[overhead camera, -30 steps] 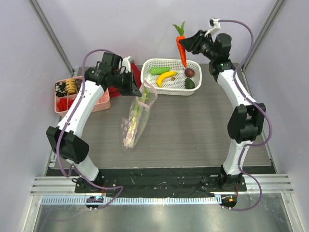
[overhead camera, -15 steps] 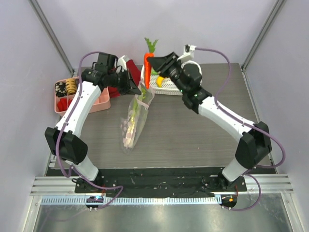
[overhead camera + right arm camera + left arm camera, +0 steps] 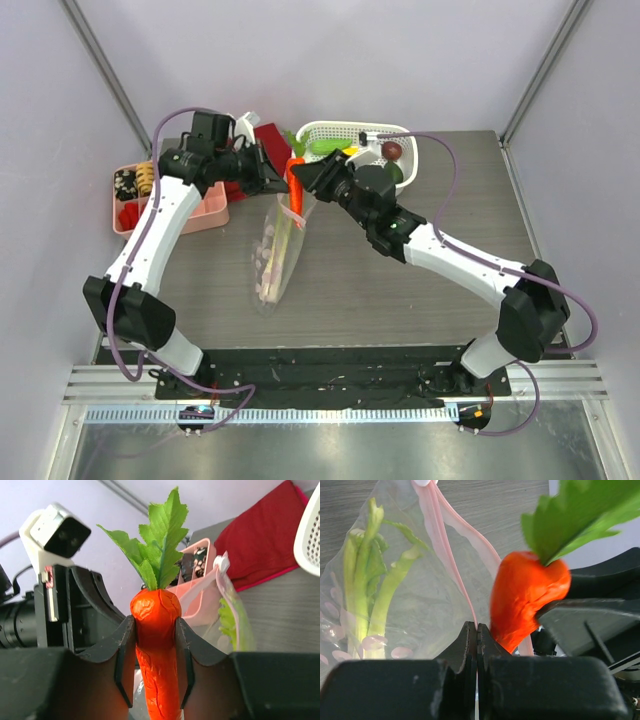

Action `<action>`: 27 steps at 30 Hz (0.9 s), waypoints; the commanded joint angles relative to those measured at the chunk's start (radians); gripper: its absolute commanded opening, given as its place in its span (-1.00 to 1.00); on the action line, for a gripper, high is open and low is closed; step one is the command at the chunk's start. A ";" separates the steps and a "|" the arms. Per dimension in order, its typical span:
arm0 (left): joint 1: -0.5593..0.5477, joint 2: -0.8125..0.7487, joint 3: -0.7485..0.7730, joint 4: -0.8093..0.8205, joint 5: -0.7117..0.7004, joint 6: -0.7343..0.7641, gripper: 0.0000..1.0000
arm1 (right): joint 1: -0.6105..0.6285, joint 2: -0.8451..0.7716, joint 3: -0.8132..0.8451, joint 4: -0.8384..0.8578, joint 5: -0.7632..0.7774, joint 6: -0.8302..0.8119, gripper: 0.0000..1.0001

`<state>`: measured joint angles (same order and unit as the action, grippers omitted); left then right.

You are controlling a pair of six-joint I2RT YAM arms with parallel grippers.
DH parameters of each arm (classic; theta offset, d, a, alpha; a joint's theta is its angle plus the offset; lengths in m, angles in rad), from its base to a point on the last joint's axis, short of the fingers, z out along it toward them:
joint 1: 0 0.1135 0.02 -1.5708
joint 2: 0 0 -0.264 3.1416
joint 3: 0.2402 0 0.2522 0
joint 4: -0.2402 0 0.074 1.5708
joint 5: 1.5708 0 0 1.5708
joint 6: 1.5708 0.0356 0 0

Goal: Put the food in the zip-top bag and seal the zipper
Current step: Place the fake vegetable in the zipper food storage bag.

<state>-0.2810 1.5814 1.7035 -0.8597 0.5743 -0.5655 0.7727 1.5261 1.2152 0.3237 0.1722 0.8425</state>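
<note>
My right tool gripped the toy carrot at the mouth of the zip-top bag. My left tool pinched its zipper, a leek already inside. Loading was underway. Next, I judged, the carrot needed lowering tip-first through the opening.

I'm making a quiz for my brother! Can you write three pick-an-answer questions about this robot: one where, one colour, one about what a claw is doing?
1. Where is the carrot? A) in the right gripper, by the bag's top B) on the floor C) in a bowl
2. What colour is the leek inside the bag? A) purple B) green C) blue
3. The left gripper is: A) wide open B) holding a spoon C) shut on the bag's pink edge
Answers: 1A, the gripper clamps it; 2B, green stalks show through; 3C, jaws pinch the strip.
</note>
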 commanded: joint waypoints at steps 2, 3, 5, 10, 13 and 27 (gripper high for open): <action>0.012 -0.073 -0.010 0.079 0.030 -0.013 -1.00 | 0.017 -0.070 0.011 0.003 -0.068 -0.005 0.02; 0.013 -0.078 -0.011 0.083 0.033 -0.013 -1.00 | 0.022 -0.079 0.000 0.014 -0.088 -0.016 0.14; 0.016 -0.089 -0.018 0.090 0.035 -0.011 -1.00 | 0.022 -0.096 -0.005 0.021 -0.135 -0.068 0.39; 0.017 -0.106 -0.039 0.102 0.038 -0.004 -1.00 | 0.002 -0.138 0.018 -0.005 -0.132 -0.242 0.67; 0.017 -0.110 -0.048 0.102 0.039 0.006 -1.00 | -0.077 -0.135 0.050 -0.041 -0.184 -0.279 0.75; 0.019 -0.112 -0.067 0.113 0.056 0.024 -1.00 | -0.461 0.216 0.277 -0.248 -0.463 -0.650 0.61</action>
<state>-0.2676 1.5097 1.6447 -0.7982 0.5980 -0.5636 0.3614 1.6073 1.3949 0.2123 -0.2771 0.4164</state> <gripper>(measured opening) 0.014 0.833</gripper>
